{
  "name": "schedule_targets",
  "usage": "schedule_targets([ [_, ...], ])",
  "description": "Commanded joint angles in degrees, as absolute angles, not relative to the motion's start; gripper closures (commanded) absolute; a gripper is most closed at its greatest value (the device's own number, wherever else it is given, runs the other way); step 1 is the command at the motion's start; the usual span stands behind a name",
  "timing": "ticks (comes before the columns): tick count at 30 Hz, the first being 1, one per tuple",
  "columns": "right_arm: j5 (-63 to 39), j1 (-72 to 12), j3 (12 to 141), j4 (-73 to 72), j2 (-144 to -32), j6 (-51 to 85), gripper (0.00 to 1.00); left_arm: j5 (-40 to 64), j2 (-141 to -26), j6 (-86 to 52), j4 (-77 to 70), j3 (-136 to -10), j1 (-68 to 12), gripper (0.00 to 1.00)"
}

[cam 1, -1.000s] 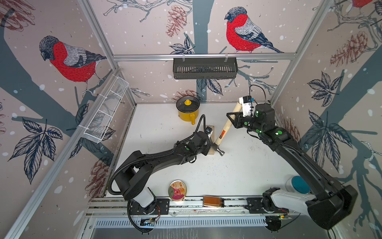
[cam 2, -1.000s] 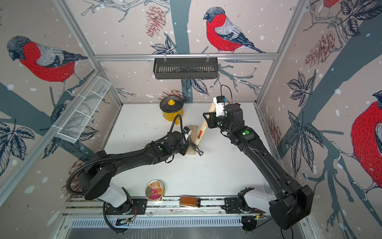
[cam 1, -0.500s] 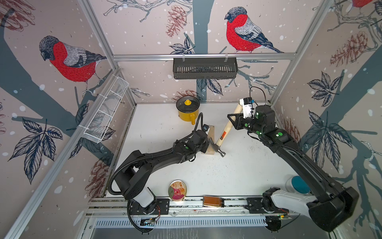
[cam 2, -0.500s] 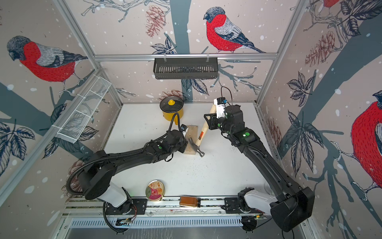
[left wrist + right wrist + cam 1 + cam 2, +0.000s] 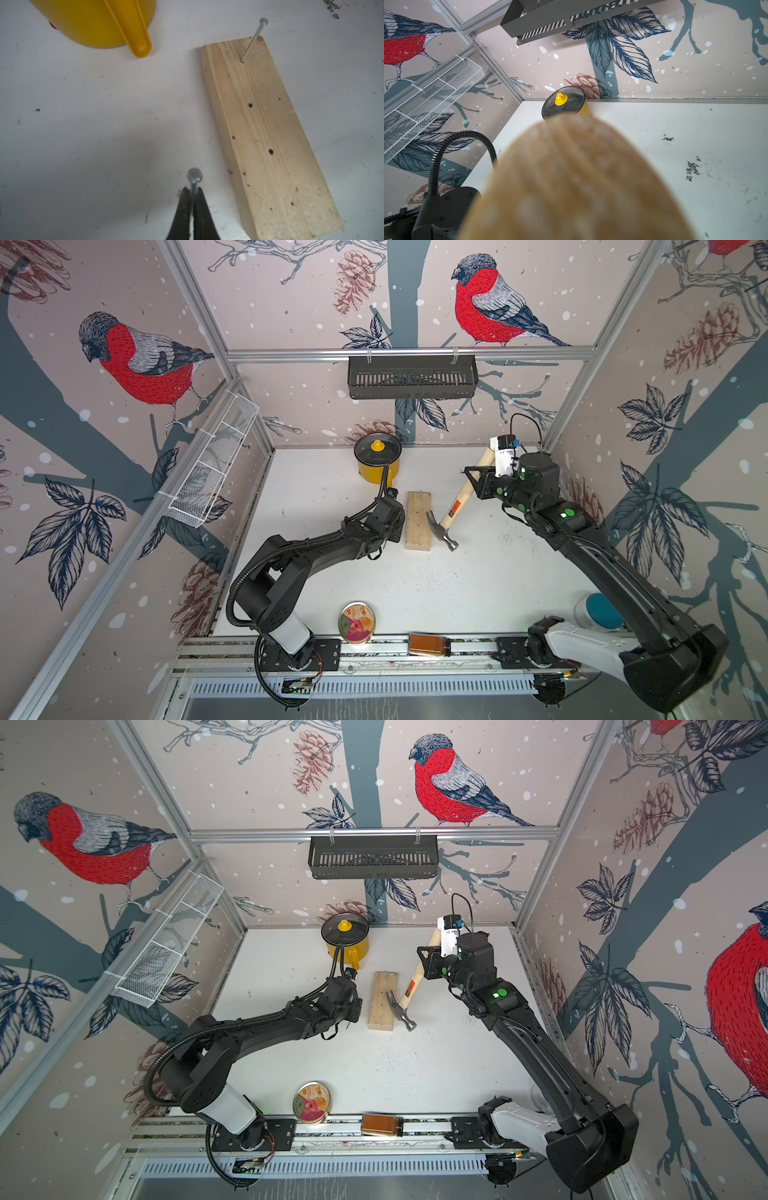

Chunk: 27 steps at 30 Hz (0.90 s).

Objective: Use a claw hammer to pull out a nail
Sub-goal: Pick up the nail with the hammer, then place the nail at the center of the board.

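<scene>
Hammer [image 5: 459,497] handle clamped between closed right jaws; left jaws pinch a nail [image 5: 194,178].

A: Wood block [image 5: 266,145]: raw pale timber, rough grain, pitted with holes. Claw hammer [image 5: 457,502] beside it?
B: Dull grey steel head, smooth pale wooden handle. Standing nail [image 5: 252,39] in the block and loose nail [image 5: 194,176] in the left jaws: bright smooth metal. Pot [image 5: 93,20] beyond the block: glossy yellow.

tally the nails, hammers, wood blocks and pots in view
thin silver steel nails: 2, upright nail and loose nail pinched in the left gripper
grey-headed wooden-handled claw hammer: 1
pale pine wood block: 1
yellow lidded metal pot: 1
total: 5
</scene>
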State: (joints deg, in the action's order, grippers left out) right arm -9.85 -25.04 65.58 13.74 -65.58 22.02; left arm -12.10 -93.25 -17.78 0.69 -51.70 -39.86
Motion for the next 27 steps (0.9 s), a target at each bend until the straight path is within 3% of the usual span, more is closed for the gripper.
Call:
schedule_targets([
  [1,-9.6,-25.0,66.0,9.4,-65.1,22.5,1.00,-12.3,-93.6,-20.1,2.3,-51.0,-39.3,1.00],
  [27,-10.2,-25.5,65.8,8.7,-66.4,22.9,1.00,-12.2,-95.0,-21.7,2.6,-46.0,-37.7,1.00],
])
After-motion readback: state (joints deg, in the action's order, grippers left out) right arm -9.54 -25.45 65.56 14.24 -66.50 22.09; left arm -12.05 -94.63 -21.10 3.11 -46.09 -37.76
